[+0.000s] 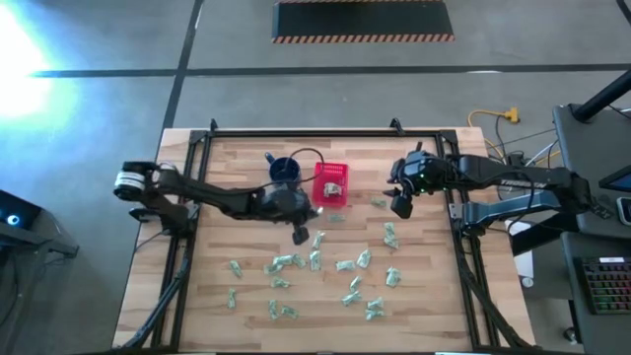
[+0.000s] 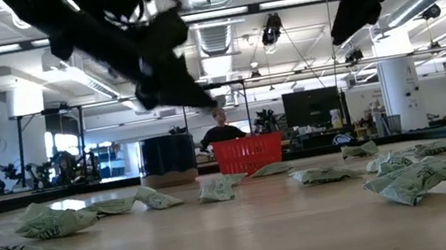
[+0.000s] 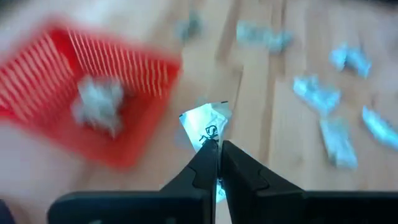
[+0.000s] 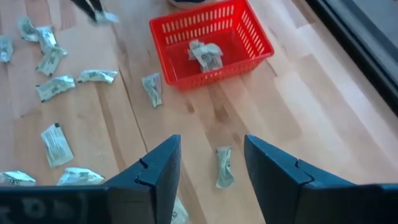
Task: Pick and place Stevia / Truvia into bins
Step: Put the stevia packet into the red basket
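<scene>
Many pale green-and-white Stevia / Truvia sachets (image 1: pixel 345 264) lie flat and scattered over the wooden table. The red slotted basket (image 1: pixel 331 184) stands toward the far middle, with a sachet (image 4: pixel 205 55) lying in it. My left gripper (image 3: pixel 217 148) hangs above the table just near-left of the basket (image 3: pixel 93 106), shut on one sachet (image 3: pixel 205 123). My right gripper (image 4: pixel 211 158) is open and raised to the right of the basket (image 4: pixel 211 37), above a lone sachet (image 4: pixel 224 167) on the wood, touching nothing. My left gripper pinches one sachet between its two fingers, at the sachet's end (image 3: pixel 210 138) nearest the fingertips. The rest of the sachet sticks out beyond the tips. The fingers slant downward from the table's left. The low view shows them well above the table, so the sachet is lifted clear.
A dark blue mug (image 1: pixel 286 170) stands right beside the basket on its left. A black frame rail (image 1: pixel 325 133) runs around the table's edge. Bare wood lies between the basket and my right gripper (image 1: pixel 401 204).
</scene>
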Robot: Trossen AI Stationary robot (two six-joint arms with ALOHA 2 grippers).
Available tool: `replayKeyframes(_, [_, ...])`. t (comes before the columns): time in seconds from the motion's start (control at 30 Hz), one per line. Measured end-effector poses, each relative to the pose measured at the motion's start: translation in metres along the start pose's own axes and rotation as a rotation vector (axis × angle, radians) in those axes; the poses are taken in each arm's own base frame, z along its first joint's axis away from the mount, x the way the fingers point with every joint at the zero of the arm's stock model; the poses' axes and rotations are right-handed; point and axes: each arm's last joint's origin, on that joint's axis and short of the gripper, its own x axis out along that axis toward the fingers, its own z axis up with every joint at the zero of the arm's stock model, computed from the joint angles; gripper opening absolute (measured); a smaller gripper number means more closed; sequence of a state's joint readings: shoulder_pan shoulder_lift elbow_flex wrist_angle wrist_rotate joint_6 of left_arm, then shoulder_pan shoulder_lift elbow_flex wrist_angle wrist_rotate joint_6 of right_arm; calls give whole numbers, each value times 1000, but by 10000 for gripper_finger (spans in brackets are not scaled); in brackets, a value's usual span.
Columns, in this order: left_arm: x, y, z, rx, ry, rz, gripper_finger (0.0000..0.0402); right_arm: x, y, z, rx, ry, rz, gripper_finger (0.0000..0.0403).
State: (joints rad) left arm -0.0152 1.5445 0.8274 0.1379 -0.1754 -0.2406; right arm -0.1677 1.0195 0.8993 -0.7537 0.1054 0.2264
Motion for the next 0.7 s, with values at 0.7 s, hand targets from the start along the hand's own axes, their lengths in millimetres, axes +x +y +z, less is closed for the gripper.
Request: replayKeyframes(0.7, [32,48,31,89,-84,170,35,49,-7,-50,162,123,-65,155])
